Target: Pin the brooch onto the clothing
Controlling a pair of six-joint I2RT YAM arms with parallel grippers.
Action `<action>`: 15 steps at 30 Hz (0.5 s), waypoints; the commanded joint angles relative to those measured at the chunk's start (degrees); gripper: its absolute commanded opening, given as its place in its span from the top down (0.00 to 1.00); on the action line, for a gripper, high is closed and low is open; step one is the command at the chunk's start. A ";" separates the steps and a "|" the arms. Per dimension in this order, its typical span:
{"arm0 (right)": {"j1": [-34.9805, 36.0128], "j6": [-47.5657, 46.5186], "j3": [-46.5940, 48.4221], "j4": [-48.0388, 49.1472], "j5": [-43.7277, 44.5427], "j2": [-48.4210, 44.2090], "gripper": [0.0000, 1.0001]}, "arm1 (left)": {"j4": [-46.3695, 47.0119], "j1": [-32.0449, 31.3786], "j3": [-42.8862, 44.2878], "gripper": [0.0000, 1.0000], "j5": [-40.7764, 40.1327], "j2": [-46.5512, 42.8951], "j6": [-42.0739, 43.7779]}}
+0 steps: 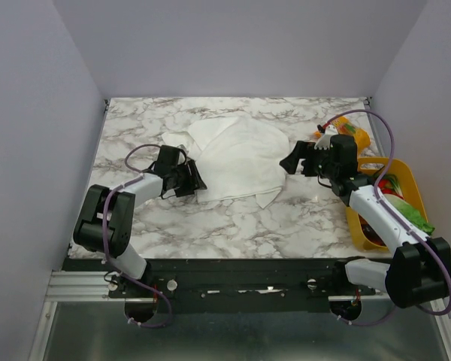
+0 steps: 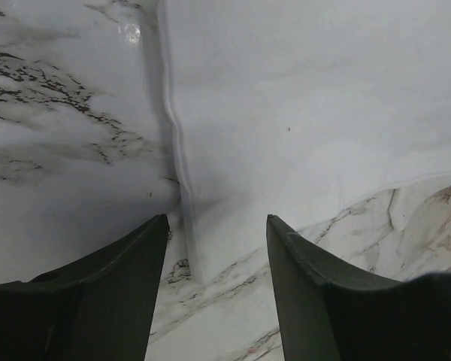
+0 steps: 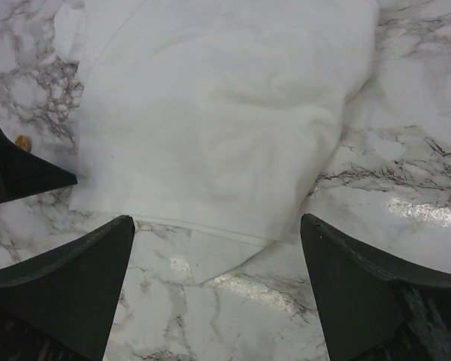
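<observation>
The white T-shirt [image 1: 237, 158] lies folded in the middle of the marble table; its flower emblem is hidden. My left gripper [image 1: 198, 180] is open and empty at the shirt's lower left edge; in the left wrist view [image 2: 218, 226] the shirt's hem [image 2: 174, 143] runs up between the fingers. My right gripper [image 1: 288, 162] is open and empty just off the shirt's right edge, and faces the shirt [image 3: 210, 128] in the right wrist view [image 3: 218, 222]. A tiny gold piece, the brooch [image 3: 20, 140], lies on the marble beside the left gripper's dark finger [image 3: 26, 171]. I cannot see it in the top view.
A yellow tray [image 1: 406, 174] with red and green items stands at the right edge, under the right arm. An orange packet [image 1: 355, 137] lies behind the right gripper. Grey walls close the table on three sides.
</observation>
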 commanded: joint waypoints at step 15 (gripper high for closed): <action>0.43 -1.87 2.32 -2.34 -1.03 -0.13 0.00 | -8.74 -5.34 2.51 0.72 -2.79 12.66 0.02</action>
